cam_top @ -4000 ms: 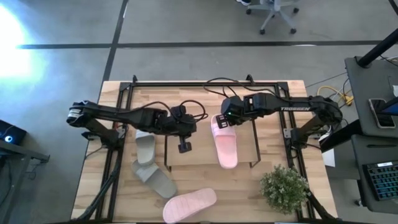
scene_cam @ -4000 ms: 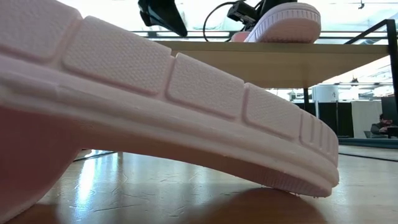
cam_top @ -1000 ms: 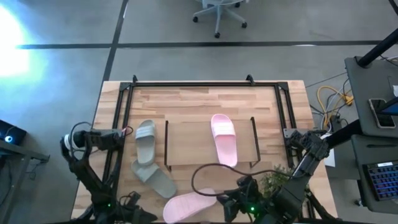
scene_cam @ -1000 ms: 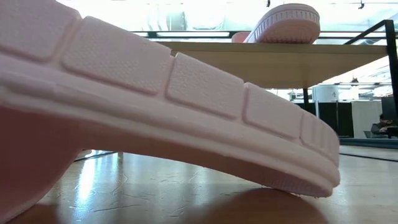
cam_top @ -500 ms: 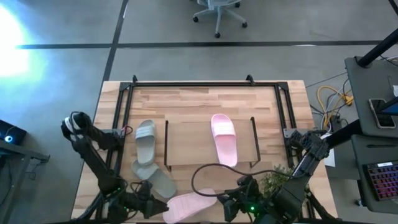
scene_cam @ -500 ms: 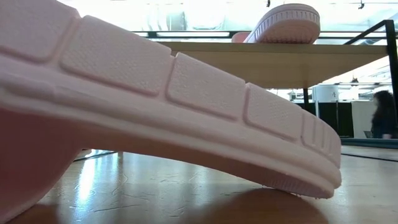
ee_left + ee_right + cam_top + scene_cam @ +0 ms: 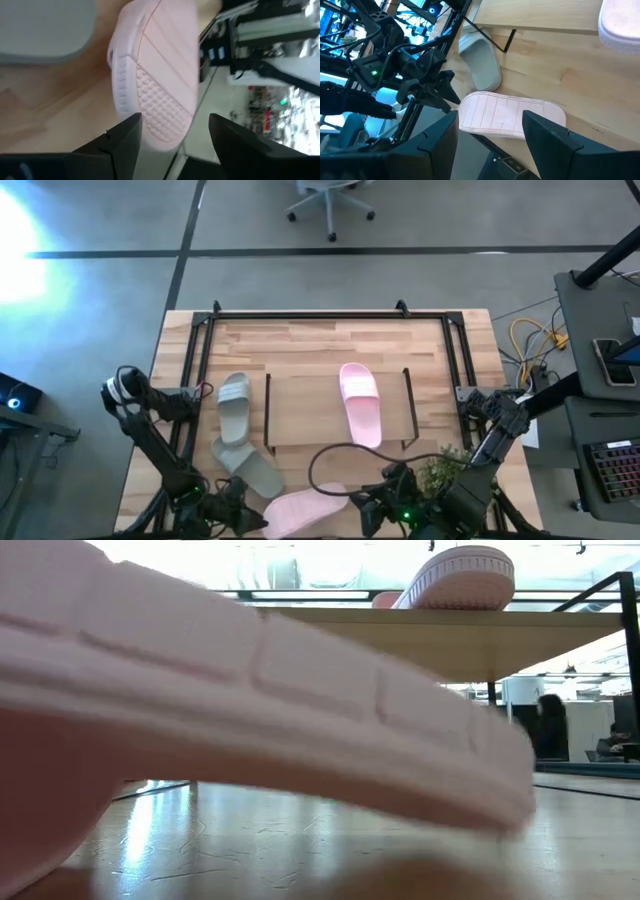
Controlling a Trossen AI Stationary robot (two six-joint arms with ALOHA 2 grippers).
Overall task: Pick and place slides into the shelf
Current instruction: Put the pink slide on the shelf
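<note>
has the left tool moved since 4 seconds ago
Yes. The left tool has moved from over the left part of the shelf to the table's near edge, by the pink slide.

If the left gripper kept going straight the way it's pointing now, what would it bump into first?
Most likely the upside-down pink slide at the table's near edge. The left gripper is open and its fingers frame that slide's ribbed sole, with nothing between them. How much gap remains is hard to judge.
</note>
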